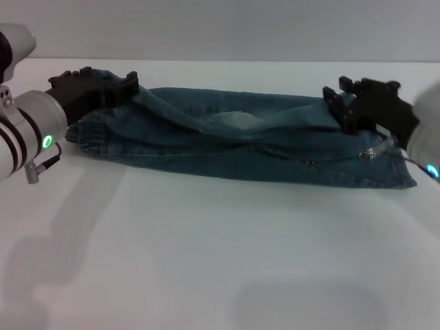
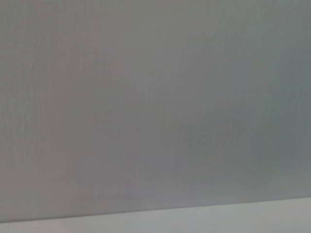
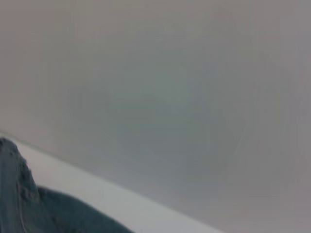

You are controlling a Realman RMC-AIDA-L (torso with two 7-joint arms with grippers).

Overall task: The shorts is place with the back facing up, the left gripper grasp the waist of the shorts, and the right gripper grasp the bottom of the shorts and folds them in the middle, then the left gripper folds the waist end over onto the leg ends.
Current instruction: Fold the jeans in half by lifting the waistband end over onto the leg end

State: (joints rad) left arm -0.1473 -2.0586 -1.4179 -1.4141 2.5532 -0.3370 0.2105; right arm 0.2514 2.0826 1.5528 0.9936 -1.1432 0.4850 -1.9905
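Observation:
The blue denim shorts (image 1: 234,141) lie across the white table, folded lengthwise into a long strip. The ruffled waist of the shorts (image 1: 93,134) is at the left. The bottom of the shorts (image 1: 395,168) is at the right. My left gripper (image 1: 117,84), with its green ring, is at the far corner of the waist, open at a raised fold of it. My right gripper (image 1: 340,104), with its bluish light, is closing on the lifted far edge of the hem end. In the right wrist view a bit of denim (image 3: 29,208) shows. The left wrist view shows no shorts.
The white table (image 1: 220,254) stretches bare in front of the shorts, with the arms' shadows on it. A grey wall (image 1: 220,27) rises behind the table's far edge.

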